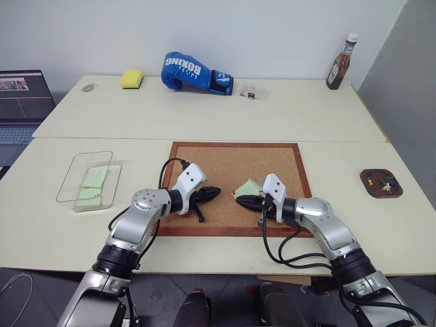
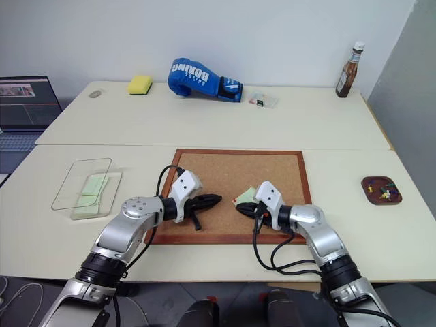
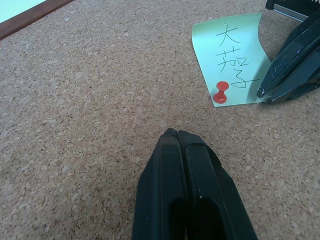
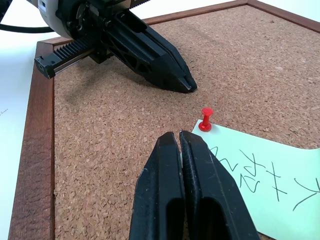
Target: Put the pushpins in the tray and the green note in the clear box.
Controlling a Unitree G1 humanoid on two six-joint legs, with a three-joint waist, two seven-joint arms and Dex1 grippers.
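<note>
Pushpin [image 4: 205, 119] stands just beyond right pincer [image 4: 179, 136].

Green note [image 4: 272, 187] cut off by frame edge; tray [image 1: 381, 183] contents too small to identify.

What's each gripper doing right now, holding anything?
Left gripper: shut, empty, above the brown corkboard.
Right gripper: shut on the pale green paper note's edge, beside the red pushpin.

Bright, even light overhead; soft shadows lie under both arms on the worktop [image 1: 286, 122]; wrist views stay sharp.
</note>
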